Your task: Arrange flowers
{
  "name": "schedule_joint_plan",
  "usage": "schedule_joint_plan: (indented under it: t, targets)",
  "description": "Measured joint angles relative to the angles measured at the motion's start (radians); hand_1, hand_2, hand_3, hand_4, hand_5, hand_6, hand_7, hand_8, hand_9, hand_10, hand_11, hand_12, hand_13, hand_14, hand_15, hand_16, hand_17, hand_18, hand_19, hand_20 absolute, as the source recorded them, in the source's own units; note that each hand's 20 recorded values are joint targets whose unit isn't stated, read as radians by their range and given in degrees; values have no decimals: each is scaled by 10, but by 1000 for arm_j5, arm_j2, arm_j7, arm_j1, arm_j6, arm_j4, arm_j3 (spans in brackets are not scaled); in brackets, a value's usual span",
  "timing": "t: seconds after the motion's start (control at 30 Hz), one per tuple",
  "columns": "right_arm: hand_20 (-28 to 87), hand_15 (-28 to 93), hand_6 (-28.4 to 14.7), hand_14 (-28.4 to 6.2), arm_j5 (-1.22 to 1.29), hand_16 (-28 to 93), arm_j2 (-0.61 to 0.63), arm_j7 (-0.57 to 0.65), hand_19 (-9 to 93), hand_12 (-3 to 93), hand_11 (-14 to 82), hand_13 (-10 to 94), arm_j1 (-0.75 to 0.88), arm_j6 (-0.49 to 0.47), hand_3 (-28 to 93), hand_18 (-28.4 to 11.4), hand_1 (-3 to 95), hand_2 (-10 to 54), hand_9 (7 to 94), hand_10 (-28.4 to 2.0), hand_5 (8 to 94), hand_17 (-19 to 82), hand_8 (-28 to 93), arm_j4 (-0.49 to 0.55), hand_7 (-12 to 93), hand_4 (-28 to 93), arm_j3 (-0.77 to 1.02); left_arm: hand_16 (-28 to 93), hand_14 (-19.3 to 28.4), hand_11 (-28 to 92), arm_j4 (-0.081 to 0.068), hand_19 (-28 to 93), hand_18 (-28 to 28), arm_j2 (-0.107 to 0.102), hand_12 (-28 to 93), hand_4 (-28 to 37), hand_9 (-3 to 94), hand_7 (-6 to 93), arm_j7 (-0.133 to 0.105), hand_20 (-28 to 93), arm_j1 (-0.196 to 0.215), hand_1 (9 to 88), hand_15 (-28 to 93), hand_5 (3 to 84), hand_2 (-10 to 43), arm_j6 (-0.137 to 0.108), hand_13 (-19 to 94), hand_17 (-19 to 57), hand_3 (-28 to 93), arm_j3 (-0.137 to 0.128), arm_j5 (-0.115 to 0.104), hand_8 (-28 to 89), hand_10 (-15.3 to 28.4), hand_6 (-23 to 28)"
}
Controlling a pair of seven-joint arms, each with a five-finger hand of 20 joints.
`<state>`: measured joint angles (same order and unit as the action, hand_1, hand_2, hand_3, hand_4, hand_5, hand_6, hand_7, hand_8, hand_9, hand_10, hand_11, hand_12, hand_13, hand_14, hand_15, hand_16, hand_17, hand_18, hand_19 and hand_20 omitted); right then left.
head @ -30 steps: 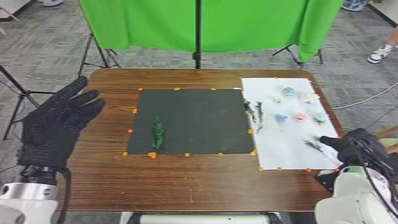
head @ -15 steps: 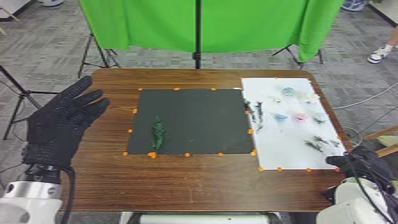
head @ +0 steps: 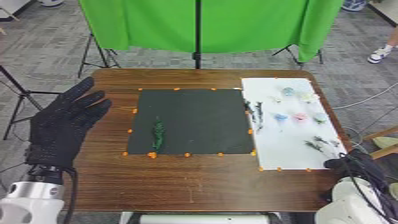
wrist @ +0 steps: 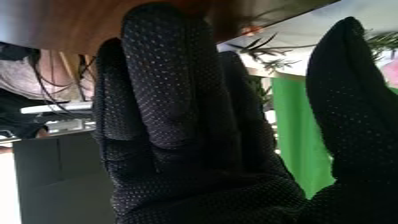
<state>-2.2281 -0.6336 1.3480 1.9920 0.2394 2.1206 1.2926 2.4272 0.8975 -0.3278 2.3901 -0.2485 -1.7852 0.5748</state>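
A green leafy sprig (head: 158, 136) lies left on the rectangular black mat (head: 204, 120), pastel flowers (head: 299, 118) on the white sheet (head: 280, 150) at right. By the brown wooden bench (head: 204, 187), the black-gloved right hand (head: 357, 168) has straight fingers (wrist: 160, 80) together; the left hand's (head: 64, 127) are slightly spread.

There are two robot hands (head: 64, 127), six flowers (head: 300, 117) on one white sheet (head: 286, 137), and one sprig (head: 158, 135) on one black sheet (head: 202, 120).
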Motion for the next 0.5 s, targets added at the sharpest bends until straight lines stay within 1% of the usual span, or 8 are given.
schedule_joint_plan:
  t: [0.13, 0.3, 0.4, 0.5]
  targets:
    - [-95, 565, -69, -114, -10, 133, 11, 2, 932, 145, 243, 776, -56, -1, 660, -229, 368, -85, 765, -160, 587, 433, -96, -20, 56, -245, -54, -88, 284, 267, -1, 587, 284, 0, 110, -232, 327, 153, 1, 77, -3, 233, 494, 371, 71, 0, 238, -101, 764, 4, 0, -97, 217, 105]
    - [-98, 566, -79, -113, -15, 131, 19, 3, 932, 142, 245, 776, -99, -9, 661, -228, 374, -85, 759, -156, 593, 434, -89, -37, 41, -244, -85, -88, 284, 265, -2, 588, 284, 0, 108, -231, 326, 153, 2, 76, -10, 233, 493, 371, 72, 0, 239, -102, 764, 11, 0, -97, 218, 105]
    - [-102, 565, -59, -103, -10, 129, 23, 4, 932, 141, 257, 781, -117, -17, 666, -220, 410, -94, 774, -144, 635, 440, -90, -51, 60, -250, -98, -88, 284, 265, -2, 588, 284, 0, 108, -230, 326, 152, 2, 75, -10, 234, 494, 371, 72, 1, 239, -101, 763, 12, 0, -97, 218, 105]
    - [-86, 565, -31, -92, -4, 136, 23, 4, 932, 153, 276, 797, -123, -30, 673, -213, 447, -95, 811, -130, 703, 446, -111, -58, 127, -267, -100, -88, 284, 265, -2, 588, 284, 1, 109, -230, 328, 152, 2, 75, -10, 233, 495, 371, 71, 1, 239, -102, 764, 12, 0, -98, 218, 104]
